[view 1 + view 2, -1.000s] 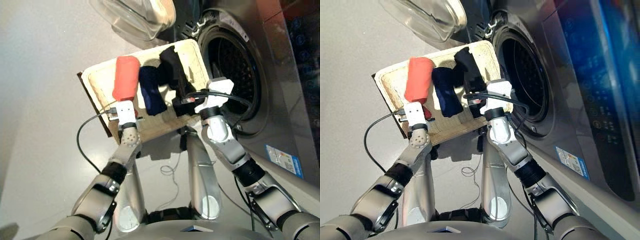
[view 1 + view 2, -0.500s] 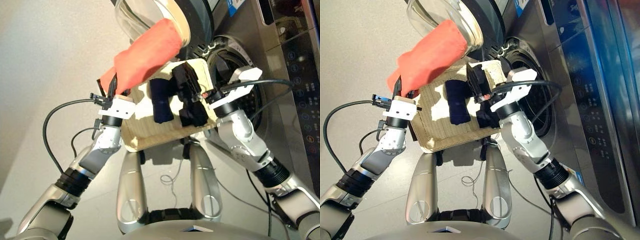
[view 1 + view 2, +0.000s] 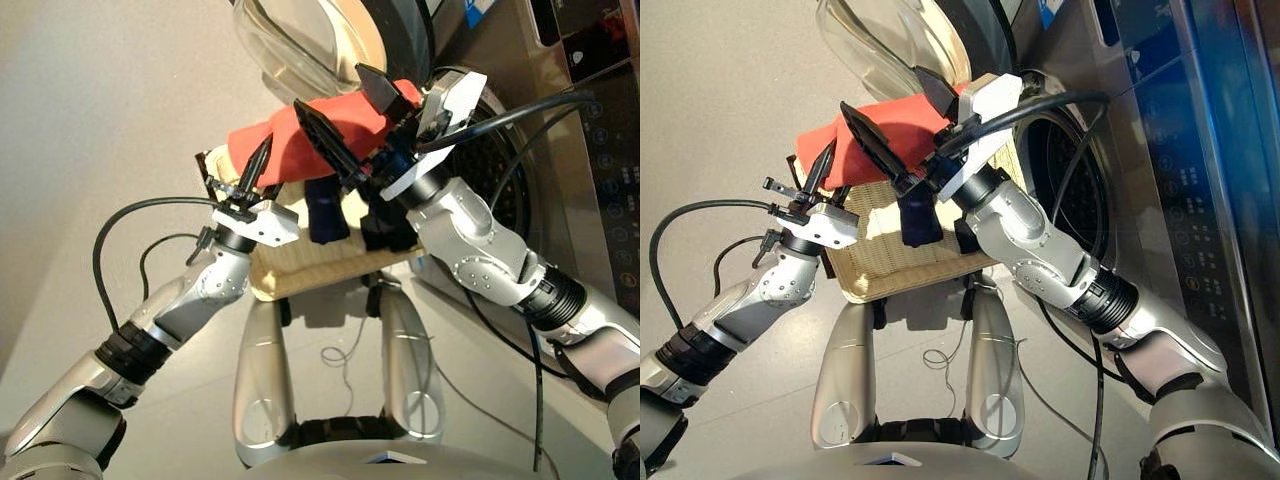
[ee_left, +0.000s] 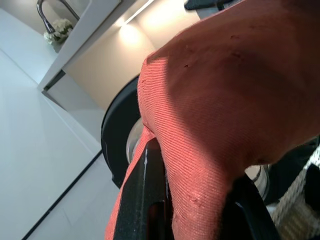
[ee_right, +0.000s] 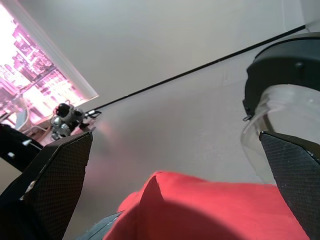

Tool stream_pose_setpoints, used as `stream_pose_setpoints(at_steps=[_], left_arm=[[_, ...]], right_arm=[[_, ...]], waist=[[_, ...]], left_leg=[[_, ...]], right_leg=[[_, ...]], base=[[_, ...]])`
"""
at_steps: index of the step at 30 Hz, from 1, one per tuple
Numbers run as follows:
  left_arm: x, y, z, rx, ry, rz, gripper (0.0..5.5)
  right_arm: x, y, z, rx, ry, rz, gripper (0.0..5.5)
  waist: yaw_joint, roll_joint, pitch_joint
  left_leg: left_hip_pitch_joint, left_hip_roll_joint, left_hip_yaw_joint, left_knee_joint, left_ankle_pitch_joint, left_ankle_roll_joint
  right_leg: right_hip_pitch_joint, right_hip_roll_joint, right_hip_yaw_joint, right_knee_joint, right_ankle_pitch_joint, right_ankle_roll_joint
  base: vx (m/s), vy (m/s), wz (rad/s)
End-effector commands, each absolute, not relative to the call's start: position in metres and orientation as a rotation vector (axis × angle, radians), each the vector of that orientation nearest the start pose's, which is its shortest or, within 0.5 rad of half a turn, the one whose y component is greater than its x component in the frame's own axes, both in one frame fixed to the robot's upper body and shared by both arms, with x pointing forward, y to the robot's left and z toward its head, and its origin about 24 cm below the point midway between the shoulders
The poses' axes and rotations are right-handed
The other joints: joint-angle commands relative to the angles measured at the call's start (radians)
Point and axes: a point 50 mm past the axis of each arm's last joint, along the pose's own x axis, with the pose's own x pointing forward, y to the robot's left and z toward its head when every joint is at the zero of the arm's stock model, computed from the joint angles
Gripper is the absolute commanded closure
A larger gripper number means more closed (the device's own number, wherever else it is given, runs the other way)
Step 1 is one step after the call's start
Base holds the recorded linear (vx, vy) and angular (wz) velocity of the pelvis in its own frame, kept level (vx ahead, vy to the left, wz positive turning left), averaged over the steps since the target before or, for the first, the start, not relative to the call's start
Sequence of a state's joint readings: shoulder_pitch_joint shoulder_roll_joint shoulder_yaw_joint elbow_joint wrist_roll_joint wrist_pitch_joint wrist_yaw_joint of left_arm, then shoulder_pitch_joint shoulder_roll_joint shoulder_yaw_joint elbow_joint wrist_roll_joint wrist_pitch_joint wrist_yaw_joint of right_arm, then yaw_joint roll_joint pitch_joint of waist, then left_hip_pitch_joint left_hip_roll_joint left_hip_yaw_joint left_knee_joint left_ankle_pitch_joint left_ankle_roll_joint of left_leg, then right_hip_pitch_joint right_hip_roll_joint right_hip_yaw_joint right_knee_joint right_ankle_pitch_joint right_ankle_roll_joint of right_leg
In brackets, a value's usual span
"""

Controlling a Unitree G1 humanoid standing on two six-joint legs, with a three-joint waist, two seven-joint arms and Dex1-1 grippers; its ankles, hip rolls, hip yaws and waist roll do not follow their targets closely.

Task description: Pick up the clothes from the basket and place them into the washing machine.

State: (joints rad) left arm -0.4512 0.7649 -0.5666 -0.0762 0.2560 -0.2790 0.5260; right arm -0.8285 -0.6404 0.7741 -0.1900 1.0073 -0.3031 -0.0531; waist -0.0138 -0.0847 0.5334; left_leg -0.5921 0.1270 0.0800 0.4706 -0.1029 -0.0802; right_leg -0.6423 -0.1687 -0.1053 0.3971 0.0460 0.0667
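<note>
Left gripper (image 3: 258,172), fingers clamped on the soft coral-red garment (image 3: 300,135), holds it above the shallow cream-white woven wicker basket (image 3: 300,268). Right gripper (image 3: 345,125), fingers spread apart, hovers just over that cloth. Navy blue garment (image 3: 323,208) lies in the basket, on plain grey floor (image 3: 100,120) by the dark grey front-loading washing machine (image 3: 540,150).

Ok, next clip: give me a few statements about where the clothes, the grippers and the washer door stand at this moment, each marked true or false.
1. The left gripper holds the coral-red garment raised above the basket. True.
2. The right gripper is shut on the navy garment. False: its fingers are spread wide around the coral-red garment, and the navy garment lies in the basket.
3. The washing machine has its door swung open. True.
4. The black garment is already in the drum. False: the black garment lies in the basket, beside the navy one.
5. The basket is empty. False: two garments remain in it.
</note>
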Motion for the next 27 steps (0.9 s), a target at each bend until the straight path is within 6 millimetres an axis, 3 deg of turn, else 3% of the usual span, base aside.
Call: stream_pose_setpoints(at_steps=[1, 9, 15, 21, 27], left_arm=[[0.244, 0.11, 0.198, 0.665, -1.108, -0.266, 5.5], [0.24, 0.109, 0.209, 0.596, -1.164, -0.183, 5.5], [0.239, 0.112, 0.211, 0.592, -1.181, -0.129, 5.5], [0.237, 0.115, 0.209, 0.569, -1.176, -0.082, 5.5], [0.236, 0.119, 0.208, 0.564, -1.172, -0.051, 5.5]], right_arm=[[0.257, -0.044, 0.265, 0.246, -0.662, 1.024, 0.0], [0.272, -0.064, 0.239, 0.272, -0.583, 0.848, 0.0], [0.272, -0.084, 0.235, 0.372, -0.594, 0.758, 0.0], [0.26, -0.102, 0.239, 0.599, -0.67, 0.731, 0.0], [0.251, -0.109, 0.214, 0.792, -0.592, 0.749, 0.0]], waist=[[-0.004, 0.029, -0.013], [-0.01, 0.033, -0.013], [-0.015, 0.035, -0.013], [-0.023, 0.039, -0.013], [-0.029, 0.042, -0.013]], left_leg=[[-0.007, -0.046, 0.02, -0.039, 0.045, 0.011], [-0.017, -0.047, 0.016, -0.028, 0.037, 0.012], [-0.026, -0.048, 0.015, -0.033, 0.047, 0.013], [-0.025, -0.045, 0.016, -0.027, 0.037, 0.014], [-0.025, -0.045, 0.016, -0.026, 0.037, 0.014]], right_leg=[[0.011, -0.029, 0.041, 0.06, -0.071, 0.054], [0.005, -0.026, 0.042, 0.065, -0.077, 0.052], [-0.002, -0.026, 0.04, 0.06, -0.072, 0.051], [-0.002, -0.022, 0.045, 0.066, -0.082, 0.051], [-0.003, -0.019, 0.046, 0.072, -0.086, 0.05]], base=[[0.0, 0.0, 0.0], [0.0, 0.0, 0.0], [0.0, 0.0, 0.0], [0.0, 0.0, 0.0], [0.0, 0.0, 0.0]])
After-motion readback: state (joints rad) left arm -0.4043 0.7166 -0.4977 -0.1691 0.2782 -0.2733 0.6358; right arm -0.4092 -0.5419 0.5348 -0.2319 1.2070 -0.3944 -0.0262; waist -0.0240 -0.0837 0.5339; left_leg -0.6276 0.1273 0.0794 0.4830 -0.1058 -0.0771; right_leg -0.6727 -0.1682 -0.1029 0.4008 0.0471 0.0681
